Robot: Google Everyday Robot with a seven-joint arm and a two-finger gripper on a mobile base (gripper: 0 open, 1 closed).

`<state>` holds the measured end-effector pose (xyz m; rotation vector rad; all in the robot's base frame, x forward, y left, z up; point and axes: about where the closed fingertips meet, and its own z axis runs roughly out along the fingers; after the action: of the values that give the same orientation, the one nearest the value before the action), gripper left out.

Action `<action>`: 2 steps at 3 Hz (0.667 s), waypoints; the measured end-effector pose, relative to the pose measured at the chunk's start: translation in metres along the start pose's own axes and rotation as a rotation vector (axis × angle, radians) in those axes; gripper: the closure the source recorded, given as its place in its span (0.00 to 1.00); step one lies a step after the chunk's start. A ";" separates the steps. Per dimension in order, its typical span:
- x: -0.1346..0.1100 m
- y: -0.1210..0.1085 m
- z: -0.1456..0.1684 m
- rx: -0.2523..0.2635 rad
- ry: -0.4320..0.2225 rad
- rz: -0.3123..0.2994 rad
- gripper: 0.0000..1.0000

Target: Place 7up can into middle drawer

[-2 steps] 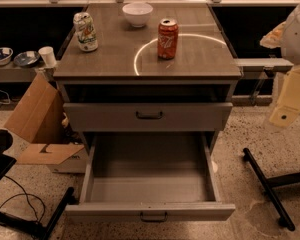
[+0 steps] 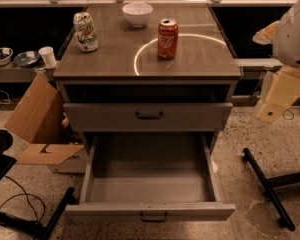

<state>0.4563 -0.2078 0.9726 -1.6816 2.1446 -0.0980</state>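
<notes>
Room: you are looking at a speckled floor [image 2: 240, 144] with a grey cabinet in the middle; its flat top serves as the bench [image 2: 200, 59].
Bench: a bright ring of light lies across its right half.
7up can [image 2: 85, 31]: it stands upright at about 10 o'clock on the bench, near the left edge, with nothing touching it.
Orange-red can [image 2: 167, 39]: upright near the bench centre, on the ring's upper arc, well apart from the 7up can.
White bowl [image 2: 137, 14]: at 12 o'clock on the bench, between the two cans and further back.
Upper drawer [image 2: 105, 116]: shut, with its dark handle centred.
Middle drawer [image 2: 150, 189]: pulled fully out at 6 o'clock below the bench; you can see its bare grey floor and its small bar handle [image 2: 153, 217] on the front.
Gripper [image 2: 277, 96]: it hangs at 3 o'clock in your view, off the bench's right side and well apart from the 7up can. It is spread wide open.
Cardboard box [image 2: 32, 116]: open-flapped on the floor at 9 o'clock, just beside the cabinet.
Side shelf: at 9 to 10 o'clock, it carries two small bowls [image 2: 1, 55] and a white cup [image 2: 47, 56].
</notes>
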 end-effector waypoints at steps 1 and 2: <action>-0.020 -0.021 0.019 0.079 -0.111 0.021 0.00; -0.040 -0.034 0.034 0.153 -0.222 0.091 0.00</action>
<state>0.5069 -0.1727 0.9628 -1.4357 1.9917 -0.0459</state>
